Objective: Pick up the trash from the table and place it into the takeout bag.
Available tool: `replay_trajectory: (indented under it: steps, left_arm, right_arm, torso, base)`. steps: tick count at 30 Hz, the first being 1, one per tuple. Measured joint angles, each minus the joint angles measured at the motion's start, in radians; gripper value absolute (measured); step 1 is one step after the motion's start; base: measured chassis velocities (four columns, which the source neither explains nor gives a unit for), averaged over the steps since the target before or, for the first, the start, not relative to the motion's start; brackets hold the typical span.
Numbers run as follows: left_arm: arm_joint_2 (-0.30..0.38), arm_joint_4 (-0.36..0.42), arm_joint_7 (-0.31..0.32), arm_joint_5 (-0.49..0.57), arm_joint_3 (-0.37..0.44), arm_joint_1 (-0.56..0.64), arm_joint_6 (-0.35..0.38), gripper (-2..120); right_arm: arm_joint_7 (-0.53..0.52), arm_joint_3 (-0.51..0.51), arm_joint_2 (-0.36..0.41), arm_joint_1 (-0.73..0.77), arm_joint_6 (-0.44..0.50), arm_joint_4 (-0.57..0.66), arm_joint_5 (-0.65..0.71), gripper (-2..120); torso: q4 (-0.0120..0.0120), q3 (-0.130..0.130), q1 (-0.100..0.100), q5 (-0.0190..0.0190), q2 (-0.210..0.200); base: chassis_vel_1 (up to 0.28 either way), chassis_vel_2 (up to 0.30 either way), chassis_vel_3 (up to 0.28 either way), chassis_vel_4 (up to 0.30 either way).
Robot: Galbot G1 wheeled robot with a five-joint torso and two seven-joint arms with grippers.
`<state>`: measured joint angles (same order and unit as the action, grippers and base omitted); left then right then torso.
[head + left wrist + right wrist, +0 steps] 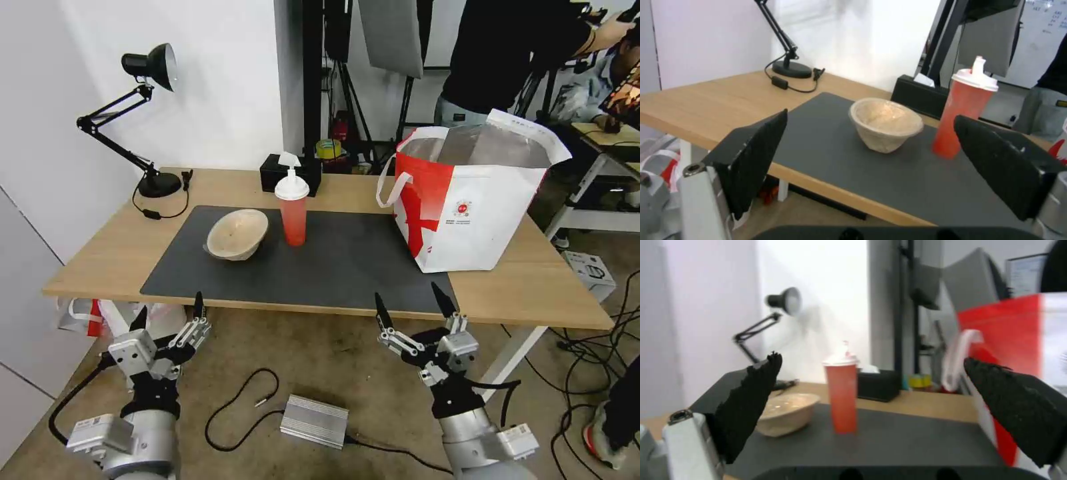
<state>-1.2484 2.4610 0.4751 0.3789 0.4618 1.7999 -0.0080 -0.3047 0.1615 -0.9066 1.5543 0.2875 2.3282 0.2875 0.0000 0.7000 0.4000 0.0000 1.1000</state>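
While both arms hang below the near edge of the long light-wood bench [100, 257], the left tool [168, 316] and right tool [415, 303] stand wide and hold nothing. On the dark grey mat [333, 267], beyond them, the beige paper-like bowl [237, 233] sits just beside the red drink cup with white lid [293, 208]. To their right, well apart, stands the large white takeout bag with red side panel [470, 200].

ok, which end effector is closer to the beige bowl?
Left. The left end effector sits below the table's near edge, just left of the beige bowl. The right end effector is off toward the takeout bag.
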Motion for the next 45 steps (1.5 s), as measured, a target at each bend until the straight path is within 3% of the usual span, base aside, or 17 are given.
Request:
replay_trajectory:
  steps: [7, 27, 45]
  left_arm:
    - [0.001, 0.004, 0.0, -0.004, 0.013, 0.004, 0.0, 100]
    - [-0.003, 0.015, 0.002, -0.01, 0.015, 0.013, 0.0, 100]
    - [-0.033, 0.022, -0.001, -0.034, 0.017, 0.027, 0.003, 100]
  right_arm:
    - [0.076, 0.005, 0.05, -0.09, -0.056, 0.016, 0.085, 100]
    - [0.128, 0.014, 0.079, -0.221, -0.195, 0.04, 0.254, 100]
    - [0.155, -0.112, 0.06, -0.462, -0.293, -0.043, 0.403, 100]
  torso:
    - [0.0, 0.0, 0.0, 0.0, 0.0]
    - [-0.0001, 0.0, 0.0, 0.0, 0.0]
    - [0.0001, 0.0, 0.0, 0.0, 0.0]
  base:
    - [0.0, 0.0, 0.0, 0.0]
    - [0.0, 0.0, 0.0, 0.0]
    - [0.0, 0.0, 0.0, 0.0]
